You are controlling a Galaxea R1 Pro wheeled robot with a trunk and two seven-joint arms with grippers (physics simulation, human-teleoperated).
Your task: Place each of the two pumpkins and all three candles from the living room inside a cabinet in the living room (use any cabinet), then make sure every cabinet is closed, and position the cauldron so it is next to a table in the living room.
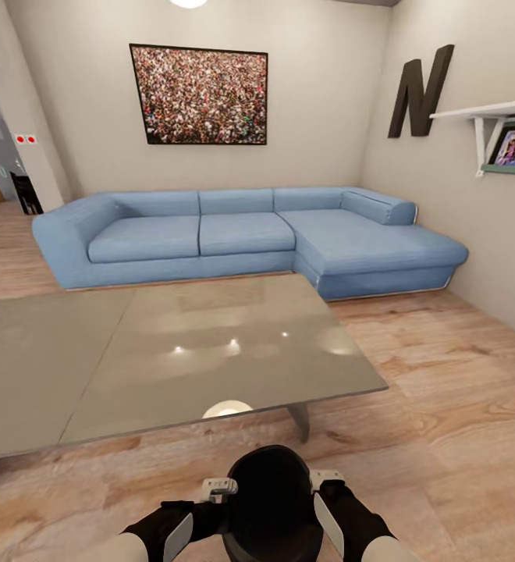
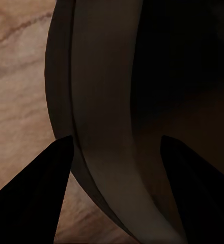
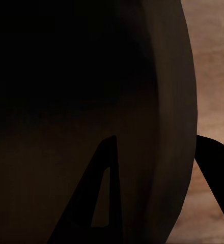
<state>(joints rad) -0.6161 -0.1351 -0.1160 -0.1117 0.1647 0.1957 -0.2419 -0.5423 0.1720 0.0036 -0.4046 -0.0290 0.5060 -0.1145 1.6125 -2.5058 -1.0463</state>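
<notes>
- Head view: the black cauldron (image 1: 271, 499) sits low at the frame's bottom edge, its base cut off, held between both arms above the wood floor (image 1: 445, 406). The left gripper (image 1: 211, 507) and right gripper (image 1: 329, 503) press its sides. Beyond it stand a grey glossy table (image 1: 172, 351) — its left end cut off — and a blue corner sofa (image 1: 250, 238). A big dark letter "N" (image 1: 420, 90) hangs on the right wall; the crowd picture (image 1: 199, 95) has no readable writing.
- Left wrist view: dark fingers (image 2: 33, 195) straddle the cauldron's rim (image 2: 99, 132); the jaws are clamped on it.
- Right wrist view: fingers (image 3: 99, 198) straddle the rim (image 3: 175, 112) likewise — the interior is too dark to make out.
</notes>
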